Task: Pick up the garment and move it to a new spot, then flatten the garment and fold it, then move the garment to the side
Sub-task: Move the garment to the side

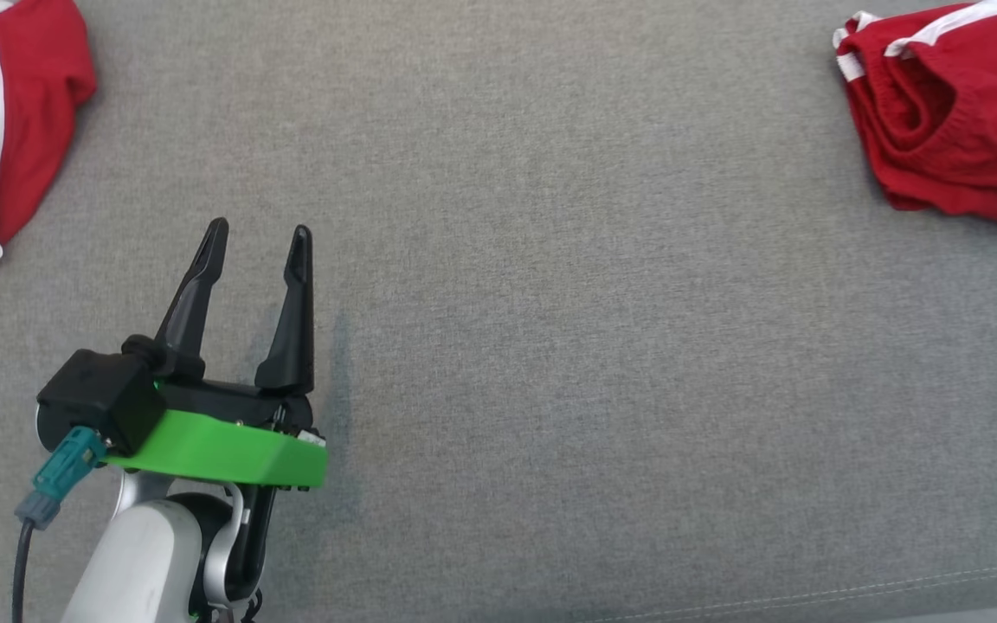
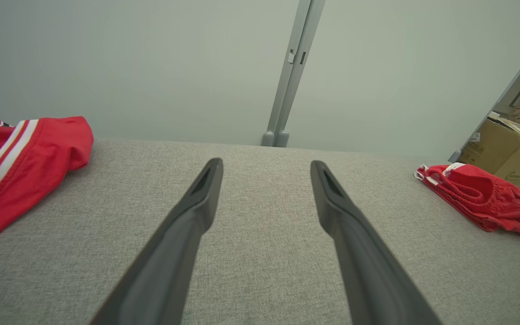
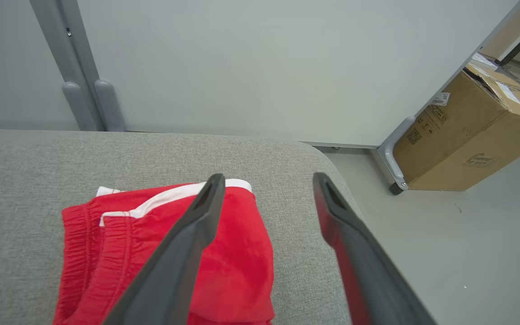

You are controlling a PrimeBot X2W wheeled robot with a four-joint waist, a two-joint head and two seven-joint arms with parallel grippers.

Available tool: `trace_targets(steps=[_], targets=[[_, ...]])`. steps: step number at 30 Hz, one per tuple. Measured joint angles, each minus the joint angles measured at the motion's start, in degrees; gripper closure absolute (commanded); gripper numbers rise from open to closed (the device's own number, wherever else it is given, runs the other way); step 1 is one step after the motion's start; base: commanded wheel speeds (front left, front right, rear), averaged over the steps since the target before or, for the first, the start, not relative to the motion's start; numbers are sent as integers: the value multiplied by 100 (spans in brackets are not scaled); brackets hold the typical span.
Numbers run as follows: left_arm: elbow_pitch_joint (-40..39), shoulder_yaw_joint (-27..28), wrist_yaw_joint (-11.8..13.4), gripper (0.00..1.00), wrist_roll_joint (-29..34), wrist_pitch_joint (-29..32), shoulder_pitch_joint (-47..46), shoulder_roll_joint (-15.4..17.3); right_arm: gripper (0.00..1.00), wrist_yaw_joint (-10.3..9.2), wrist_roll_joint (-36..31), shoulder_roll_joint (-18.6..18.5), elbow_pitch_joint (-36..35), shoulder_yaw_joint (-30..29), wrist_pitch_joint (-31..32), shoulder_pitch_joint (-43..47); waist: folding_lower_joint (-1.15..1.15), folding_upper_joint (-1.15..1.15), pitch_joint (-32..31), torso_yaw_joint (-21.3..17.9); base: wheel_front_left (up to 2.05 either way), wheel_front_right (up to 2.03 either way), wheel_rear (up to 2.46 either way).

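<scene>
A red garment with white stripes (image 1: 5, 104) lies crumpled at the far left of the grey fabric surface (image 1: 550, 303); the left wrist view has it at the left (image 2: 25, 153). Red shorts with white trim (image 1: 957, 121) lie folded at the far right, also seen as red shorts (image 2: 476, 198) in the left wrist view. My left gripper (image 1: 260, 227) is open over bare surface, well short of the striped garment, its fingers spread and empty (image 2: 266, 161). My right gripper (image 3: 268, 175) is open above the right edge of the folded shorts (image 3: 151, 243), holding nothing.
A cardboard box (image 3: 463, 126) stands on the floor past the surface's rounded right corner. A pale partition wall with a grey post (image 2: 287, 90) runs along the far edge. A stitched seam (image 1: 810, 597) marks the near edge.
</scene>
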Motion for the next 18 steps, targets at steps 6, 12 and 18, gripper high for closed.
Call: trace_targets(steps=[6, 12, 18], targets=[[291, 142, 1, 0, -233, -102, 54, -77, 0, 199, -59, 404, -209, 190, -209, 12, 0, 0, -323, -149, 0, 0, 0], [583, 287, 23, 0, -238, -257, 194, -118, 0, 265, -60, 840, -438, 234, -441, 77, 0, 0, -674, -278, 0, 0, 0], [836, 434, 27, 0, -241, -366, 322, -180, 0, 157, -55, 1260, -591, 234, -542, 549, 0, 0, -1020, -354, 0, 0, 0]])
